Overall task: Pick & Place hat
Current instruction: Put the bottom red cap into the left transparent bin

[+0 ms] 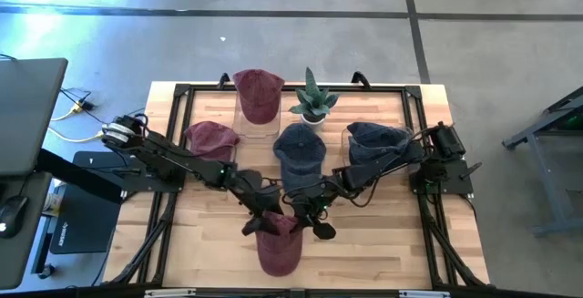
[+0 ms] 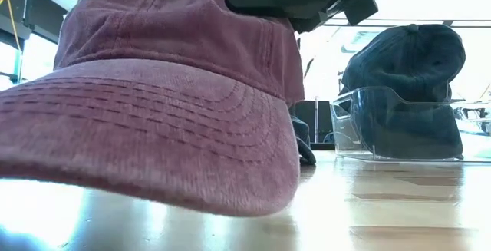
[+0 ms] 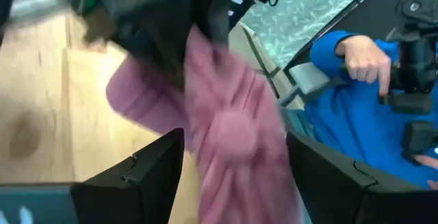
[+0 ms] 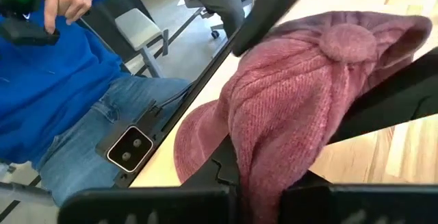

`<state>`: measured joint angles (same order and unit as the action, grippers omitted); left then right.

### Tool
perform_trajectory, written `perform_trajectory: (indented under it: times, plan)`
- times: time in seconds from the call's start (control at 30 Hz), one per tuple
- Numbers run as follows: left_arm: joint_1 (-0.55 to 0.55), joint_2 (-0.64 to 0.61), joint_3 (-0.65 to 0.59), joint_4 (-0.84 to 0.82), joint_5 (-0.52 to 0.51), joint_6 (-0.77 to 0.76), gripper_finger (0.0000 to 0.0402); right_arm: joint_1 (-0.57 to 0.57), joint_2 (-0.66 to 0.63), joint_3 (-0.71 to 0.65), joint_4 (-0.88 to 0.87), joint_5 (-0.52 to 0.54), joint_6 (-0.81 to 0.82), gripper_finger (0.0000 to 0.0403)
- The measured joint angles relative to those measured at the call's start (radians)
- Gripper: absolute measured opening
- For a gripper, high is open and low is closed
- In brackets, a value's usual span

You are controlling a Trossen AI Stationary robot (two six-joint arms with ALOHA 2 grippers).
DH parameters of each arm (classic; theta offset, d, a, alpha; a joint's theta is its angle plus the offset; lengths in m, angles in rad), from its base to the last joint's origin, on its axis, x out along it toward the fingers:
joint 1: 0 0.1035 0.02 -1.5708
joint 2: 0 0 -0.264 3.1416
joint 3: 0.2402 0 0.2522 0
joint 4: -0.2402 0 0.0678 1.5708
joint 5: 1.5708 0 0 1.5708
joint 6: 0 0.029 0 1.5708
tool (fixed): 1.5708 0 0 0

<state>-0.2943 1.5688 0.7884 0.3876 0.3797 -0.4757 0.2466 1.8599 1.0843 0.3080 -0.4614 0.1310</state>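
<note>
Looks like a robotics lab or test bay. Bare concrete floor (image 1: 301, 25) w/ dark seam lines, a wooden table (image 1: 364, 234) in a black metal frame (image 1: 273, 88), yellow cables (image 1: 77, 107) trailing off to a laptop (image 1: 27, 107) at one side. A person in a blue top (image 4: 48, 80) sits close by holding a control handle (image 4: 27, 18) (teleop rig, by the look).

No text, label, brand, number or sign can be read on anything in view.
</note>
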Motion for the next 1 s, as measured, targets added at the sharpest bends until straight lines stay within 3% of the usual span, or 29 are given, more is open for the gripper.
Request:
perform_trajectory:
  times: [0.17, 0.27, 0.5, 0.7, 0.83, 1.0]
  plan:
    - [-0.001, 0.021, 0.078, -0.145, 0.051, 0.025, 0.0247, 0.000, 0.000, 0.000, -0.007, -0.002, 0.000, 0.0009]
    - [-0.001, 0.019, 0.104, -0.162, 0.077, 0.039, 0.0221, 0.000, 0.000, 0.001, -0.016, -0.005, 0.000, 0.0022]
    - [-0.001, 0.020, 0.109, -0.165, 0.147, 0.042, 0.0105, -0.009, -0.002, 0.001, -0.034, -0.007, 0.007, 0.0076]
    - [-0.001, 0.019, 0.109, -0.151, 0.166, 0.026, 0.0011, -0.025, -0.076, 0.001, -0.199, 0.002, 0.008, 0.0123]
    - [-0.001, -0.008, 0.109, -0.164, 0.151, 0.015, 0.0014, 0.013, -0.134, -0.002, -0.310, 0.120, 0.009, 0.0132]
    - [-0.001, -0.113, 0.109, -0.296, 0.099, 0.062, 0.0004, 0.085, -0.171, -0.071, -0.339, 0.300, 0.084, 0.0133]
